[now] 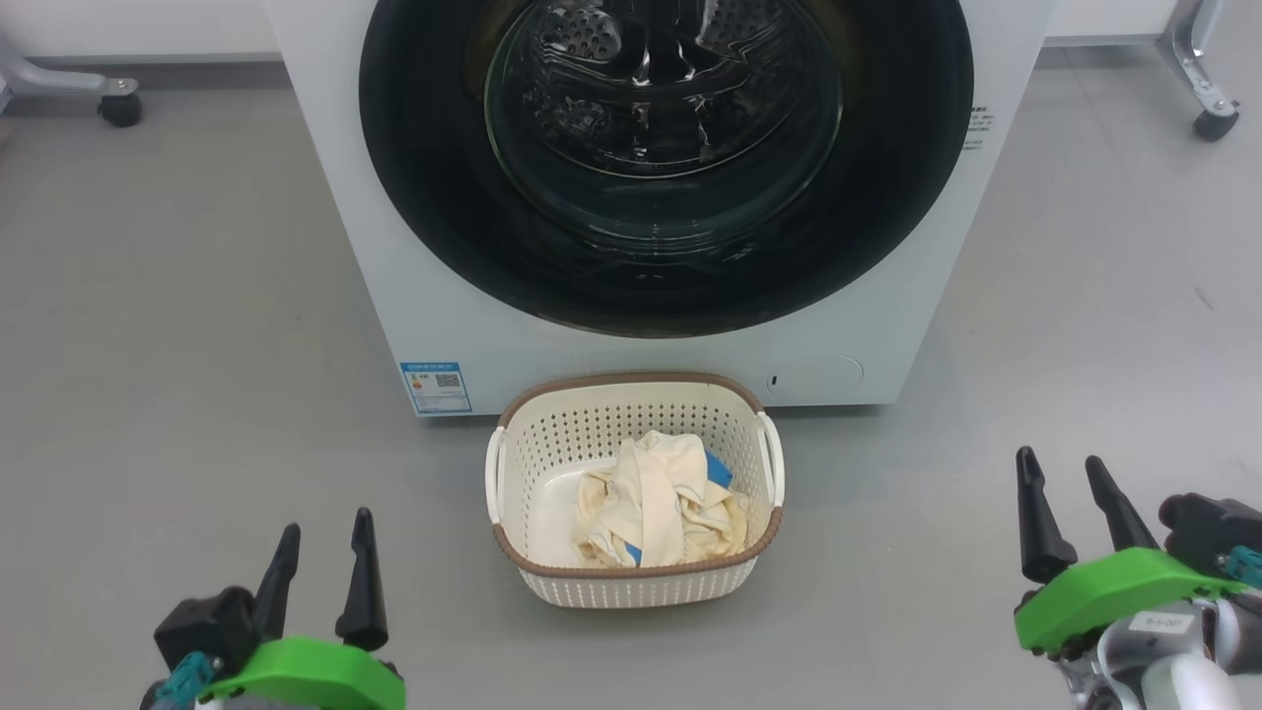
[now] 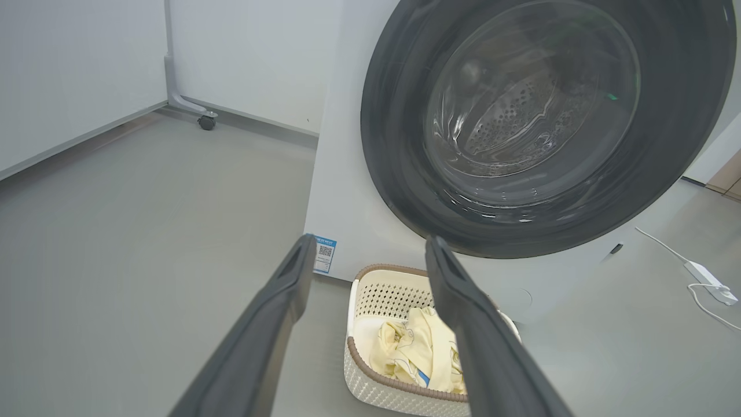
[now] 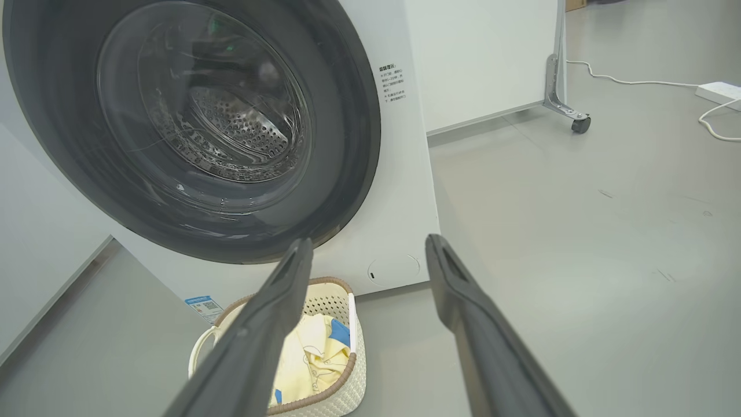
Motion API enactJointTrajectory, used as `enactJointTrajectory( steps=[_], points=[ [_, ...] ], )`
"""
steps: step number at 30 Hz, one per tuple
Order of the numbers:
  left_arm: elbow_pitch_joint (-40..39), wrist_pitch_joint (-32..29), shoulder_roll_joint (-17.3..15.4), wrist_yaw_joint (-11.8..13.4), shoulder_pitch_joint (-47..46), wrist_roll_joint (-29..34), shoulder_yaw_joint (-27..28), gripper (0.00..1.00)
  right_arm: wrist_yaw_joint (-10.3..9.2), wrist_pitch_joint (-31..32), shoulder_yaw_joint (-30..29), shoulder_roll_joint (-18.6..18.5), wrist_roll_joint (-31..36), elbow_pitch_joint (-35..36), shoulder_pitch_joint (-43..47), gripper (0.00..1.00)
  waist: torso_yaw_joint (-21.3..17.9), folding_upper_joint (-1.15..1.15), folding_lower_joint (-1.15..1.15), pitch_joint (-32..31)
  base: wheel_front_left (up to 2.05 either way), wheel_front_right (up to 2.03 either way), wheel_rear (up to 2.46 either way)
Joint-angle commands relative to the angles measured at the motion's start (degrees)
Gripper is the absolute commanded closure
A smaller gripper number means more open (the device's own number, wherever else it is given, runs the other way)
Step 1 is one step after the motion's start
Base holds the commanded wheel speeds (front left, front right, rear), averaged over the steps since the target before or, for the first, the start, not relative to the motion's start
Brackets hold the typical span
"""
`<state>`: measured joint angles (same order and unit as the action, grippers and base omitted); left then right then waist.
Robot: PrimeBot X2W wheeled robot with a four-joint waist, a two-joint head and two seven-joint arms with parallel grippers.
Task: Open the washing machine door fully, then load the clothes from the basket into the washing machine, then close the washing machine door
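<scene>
Nothing is done yet: the door (image 1: pixel 666 168) of the washing machine (image 1: pixel 335 247) is sitting shut, and the clothes (image 1: pixel 656 513) are lying in the basket (image 1: pixel 631 584) on the floor (image 1: pixel 148 345) just before it. The left gripper (image 1: pixel 325 524) and right gripper (image 1: pixel 1060 458) are hanging spread and empty. A wheeled leg (image 1: pixel 120 106) is standing well aside, so only the basket is perhaps crowding the door's swing.

door (image 1: pixel 666 158) top cropped, sticker (image 1: pixel 435 387) print illegible

Grey floor (image 1: pixel 177 296) — white wall panels (image 2: pixel 255 52)
</scene>
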<state>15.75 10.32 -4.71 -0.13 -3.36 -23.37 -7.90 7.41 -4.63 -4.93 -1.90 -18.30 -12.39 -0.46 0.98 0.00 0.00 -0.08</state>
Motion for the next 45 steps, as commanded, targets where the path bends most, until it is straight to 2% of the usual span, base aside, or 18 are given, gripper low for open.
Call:
enactJointTrajectory(
  steps=[1,23,45],
  points=[
    [-1.64,1.01,-1.17,0.37,-3.45,2.07,1.17,0.00,0.06,-1.10,1.42,-0.78,2.39,2.48,-2.87,0.00,-0.02,0.00,0.00,0.03,0.00,0.00,0.00],
    [-2.03,4.68,-1.56,1.87,-4.45,15.04,-0.20,0.00,0.08,-2.87,2.93,-0.99,16.71,5.71,-2.40,0.00,0.44,0.00,0.00,0.08,0.00,0.00,0.00],
    [-1.22,4.68,-1.70,2.86,-4.66,14.63,0.08,0.00,0.08,-3.21,2.36,-0.98,15.77,5.21,-2.76,0.00,-0.31,0.00,0.00,0.54,0.00,0.00,0.00]
  ],
)
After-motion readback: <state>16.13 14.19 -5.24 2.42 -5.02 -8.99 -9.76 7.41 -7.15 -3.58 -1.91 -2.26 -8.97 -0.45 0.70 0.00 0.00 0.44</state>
